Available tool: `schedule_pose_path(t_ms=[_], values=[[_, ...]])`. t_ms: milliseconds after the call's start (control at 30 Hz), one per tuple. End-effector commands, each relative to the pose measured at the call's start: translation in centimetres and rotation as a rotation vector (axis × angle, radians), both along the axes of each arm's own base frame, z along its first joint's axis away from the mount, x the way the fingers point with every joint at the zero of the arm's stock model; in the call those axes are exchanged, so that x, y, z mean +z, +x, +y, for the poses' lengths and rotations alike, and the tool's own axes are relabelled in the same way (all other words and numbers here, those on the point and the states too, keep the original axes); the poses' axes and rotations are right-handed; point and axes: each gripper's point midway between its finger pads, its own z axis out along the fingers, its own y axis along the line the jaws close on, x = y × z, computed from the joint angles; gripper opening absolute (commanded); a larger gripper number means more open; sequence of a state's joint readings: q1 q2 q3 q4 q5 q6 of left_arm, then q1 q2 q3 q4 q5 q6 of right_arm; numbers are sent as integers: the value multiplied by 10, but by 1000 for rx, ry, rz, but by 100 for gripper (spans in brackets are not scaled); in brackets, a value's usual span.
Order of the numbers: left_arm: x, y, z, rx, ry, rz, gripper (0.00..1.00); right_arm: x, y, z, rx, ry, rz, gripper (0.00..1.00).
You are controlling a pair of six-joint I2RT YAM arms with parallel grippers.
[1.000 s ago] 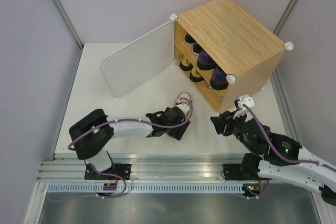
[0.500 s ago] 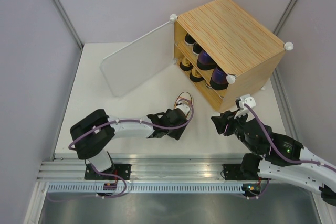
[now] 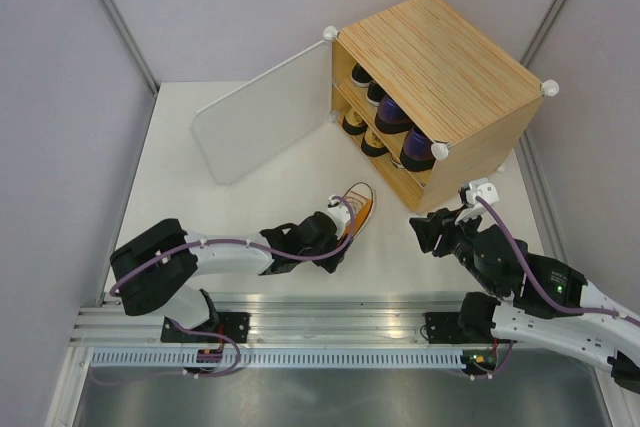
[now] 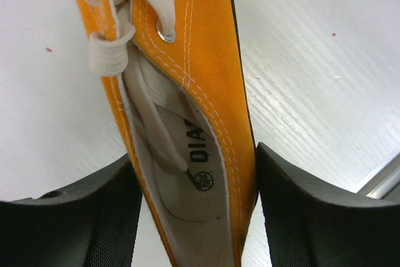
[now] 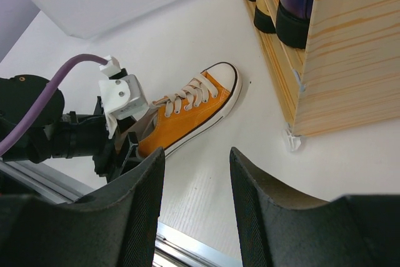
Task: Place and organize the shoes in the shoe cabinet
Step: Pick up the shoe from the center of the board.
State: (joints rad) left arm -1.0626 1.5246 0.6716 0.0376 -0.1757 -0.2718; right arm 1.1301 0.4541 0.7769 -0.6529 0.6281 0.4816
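Observation:
An orange sneaker [image 3: 357, 204] with white laces rests on the white table, its toe pointing up-right toward the shoe cabinet [image 3: 440, 57]. My left gripper [image 3: 335, 227] is shut on its heel; in the left wrist view the black fingers [image 4: 294, 204] press both sides of the orange sneaker [image 4: 206, 60]. My right gripper [image 3: 425, 232] stands open and holds nothing, to the right of the shoe, near the cabinet's front corner. From the right wrist I see the orange sneaker [image 5: 187, 117] beyond my right gripper [image 5: 197, 173]. Inside, black sneakers [image 3: 362, 75] and purple loafers [image 3: 392, 115] fill the upper shelf.
The cabinet's white door [image 3: 265, 122] stands swung open to the left, over the back of the table. Dark and gold shoes [image 3: 352, 124] sit at the left of the lower shelf. A white foot knob [image 5: 292, 140] marks the cabinet's near corner. Grey walls close in on both sides.
My left gripper has barely moved, and the orange sneaker lies about where it was, toe toward the cabinet, with the jaws closing in on its heel. My right gripper has drifted slightly right.

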Motion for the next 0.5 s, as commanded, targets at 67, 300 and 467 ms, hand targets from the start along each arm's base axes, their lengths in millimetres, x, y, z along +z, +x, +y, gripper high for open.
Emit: schedule_pose_path(t_ms=[67,300,467], values=[[40,-5,-40,-136,-253,-71,2,16,2,-8,-26,22,-28,51],[45,-22,-73,-152,-500,43,2,14,2,-10,-34,14,-30,52],[48,-26,-93,-134,-663,109,2,14,3,-11,-35,5,-32,52]])
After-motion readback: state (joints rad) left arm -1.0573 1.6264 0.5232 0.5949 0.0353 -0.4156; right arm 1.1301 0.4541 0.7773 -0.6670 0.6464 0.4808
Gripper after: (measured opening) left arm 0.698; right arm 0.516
